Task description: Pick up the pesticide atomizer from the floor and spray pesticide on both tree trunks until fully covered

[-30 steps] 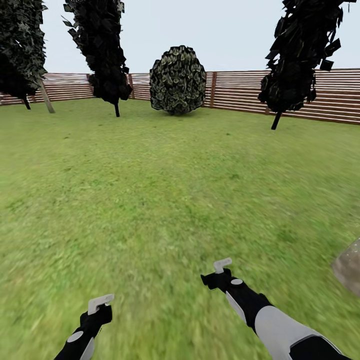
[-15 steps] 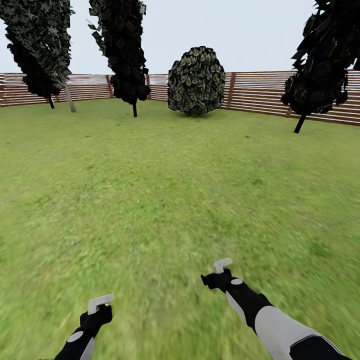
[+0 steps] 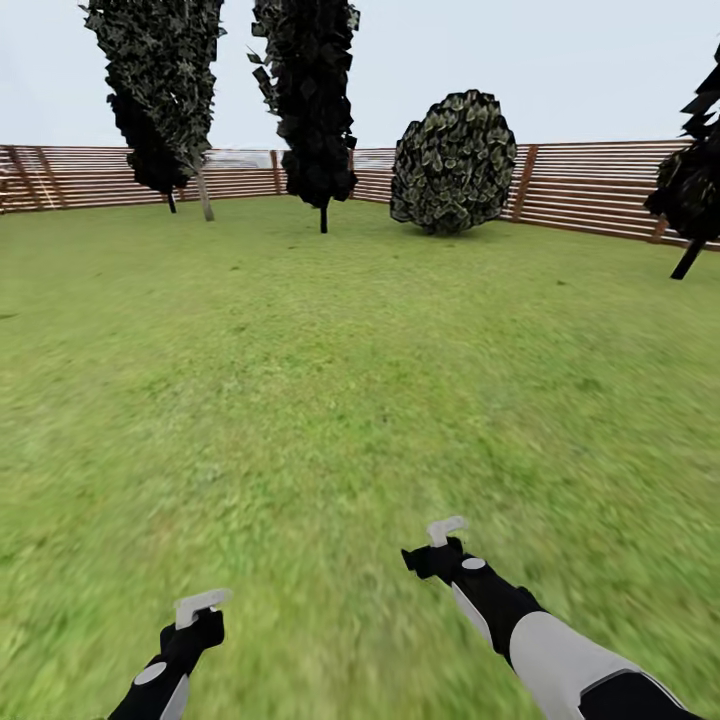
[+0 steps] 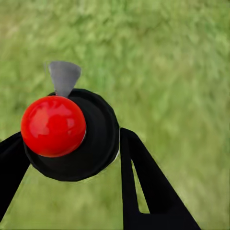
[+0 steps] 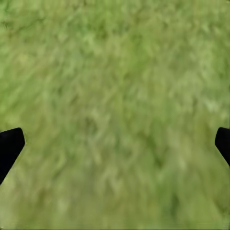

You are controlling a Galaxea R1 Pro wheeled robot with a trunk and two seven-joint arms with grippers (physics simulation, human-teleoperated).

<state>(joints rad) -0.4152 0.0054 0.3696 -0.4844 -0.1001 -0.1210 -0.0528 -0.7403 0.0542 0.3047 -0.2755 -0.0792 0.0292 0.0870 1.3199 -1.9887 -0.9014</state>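
Observation:
My left gripper (image 3: 200, 605) hangs low over the lawn (image 3: 330, 380). In the left wrist view the left gripper (image 4: 67, 139) is shut on the pesticide atomizer (image 4: 96, 143), a round black body with a red ball and a grey pointed piece, its fingers (image 4: 143, 187) pressed against both sides. My right gripper (image 3: 445, 528) hovers over grass a little further ahead. The right wrist view shows the right gripper (image 5: 115, 143) open, its dark fingers (image 5: 9, 146) wide apart with only grass between. The thick pale tree trunks are out of view.
A brown slat fence (image 3: 600, 185) closes the far side of the lawn. Before it stand two black conifers (image 3: 310, 100) (image 3: 160, 90), a round bush (image 3: 455, 165) and another conifer (image 3: 690, 190) at the right edge. A thin pale stem (image 3: 205, 195) leans just right of the left conifer's stem.
The whole view has swung left, so trees, bush and fence now sit further right. A grey patch at the right edge has left the view. Both arms hold their pose.

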